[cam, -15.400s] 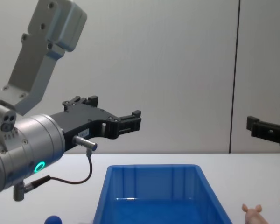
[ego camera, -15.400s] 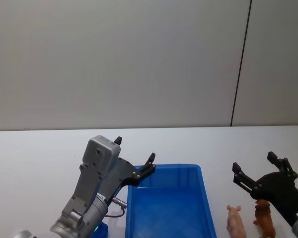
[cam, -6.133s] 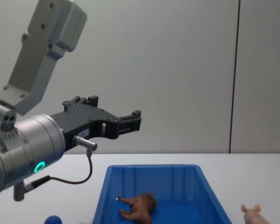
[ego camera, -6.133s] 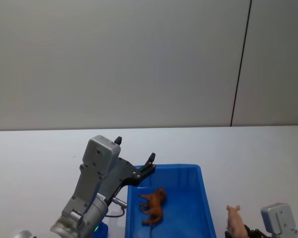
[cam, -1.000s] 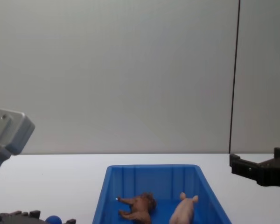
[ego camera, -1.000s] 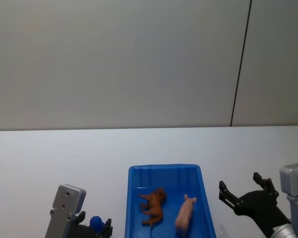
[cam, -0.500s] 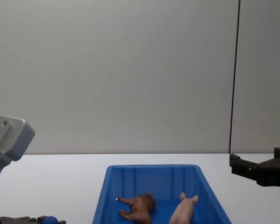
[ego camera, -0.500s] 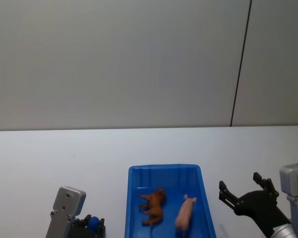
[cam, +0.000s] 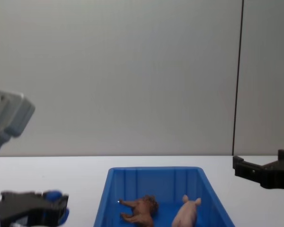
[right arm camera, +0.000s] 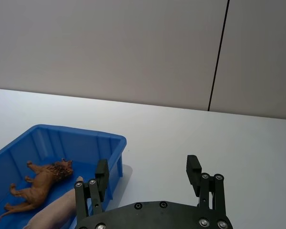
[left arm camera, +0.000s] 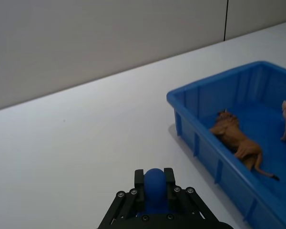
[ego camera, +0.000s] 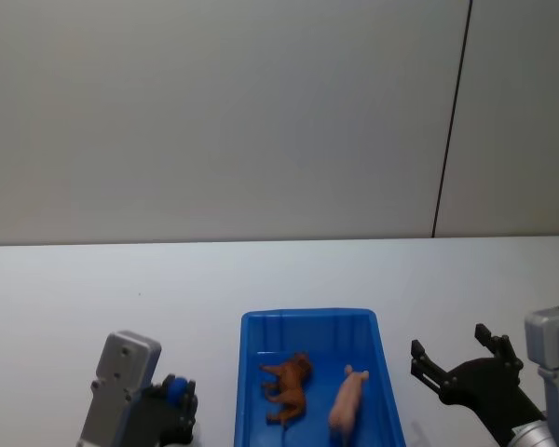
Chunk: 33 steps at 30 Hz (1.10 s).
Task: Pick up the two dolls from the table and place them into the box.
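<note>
Box: the blue bin (ego camera: 307,321) sits on the white table (ego camera: 261,275).
Dolls: brown lion (ego camera: 289,385) and pink pig (ego camera: 347,402) lie side by side inside it.
Left gripper (left arm camera: 155,183): left of the box, clamped on a small blue ball (left arm camera: 155,187), seemingly lifted.
Right gripper (right arm camera: 148,174): right of the box, fingers spread wide, empty.

it looked like a lab or test room: a bare white bench (ego camera: 261,270) stood against a plain grey panelled wall (ego camera: 214,112).
</note>
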Each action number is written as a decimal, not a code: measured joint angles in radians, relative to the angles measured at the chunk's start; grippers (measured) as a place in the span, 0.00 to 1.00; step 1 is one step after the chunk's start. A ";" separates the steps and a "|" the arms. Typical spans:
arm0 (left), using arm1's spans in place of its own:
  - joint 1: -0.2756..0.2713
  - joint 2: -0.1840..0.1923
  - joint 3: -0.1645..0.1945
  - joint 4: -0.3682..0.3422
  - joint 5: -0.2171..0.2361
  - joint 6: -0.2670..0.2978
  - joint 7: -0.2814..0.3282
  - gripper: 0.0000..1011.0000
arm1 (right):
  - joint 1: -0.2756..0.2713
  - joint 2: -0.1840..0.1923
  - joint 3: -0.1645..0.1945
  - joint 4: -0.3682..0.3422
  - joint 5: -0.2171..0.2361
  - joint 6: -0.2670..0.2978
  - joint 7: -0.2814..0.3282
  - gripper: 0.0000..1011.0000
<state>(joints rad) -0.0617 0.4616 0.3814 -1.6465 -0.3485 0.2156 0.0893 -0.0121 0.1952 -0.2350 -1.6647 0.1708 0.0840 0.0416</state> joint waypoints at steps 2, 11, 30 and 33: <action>-0.003 0.001 -0.001 -0.012 0.009 -0.004 -0.003 0.23 | 0.000 0.000 0.000 0.000 0.000 0.000 0.000 0.99; -0.027 -0.003 -0.007 -0.068 0.068 -0.030 -0.059 0.18 | 0.000 0.000 0.000 0.000 0.000 0.000 0.000 0.99; -0.091 -0.034 -0.003 -0.092 0.086 -0.086 -0.298 0.17 | 0.000 0.000 0.000 0.000 0.000 0.000 0.000 0.99; -0.100 -0.040 0.000 -0.086 0.077 -0.091 -0.343 0.27 | 0.000 0.000 0.000 0.000 0.000 0.000 0.000 0.99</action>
<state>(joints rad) -0.1622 0.4215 0.3812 -1.7327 -0.2720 0.1243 -0.2541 -0.0121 0.1951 -0.2350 -1.6647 0.1708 0.0840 0.0416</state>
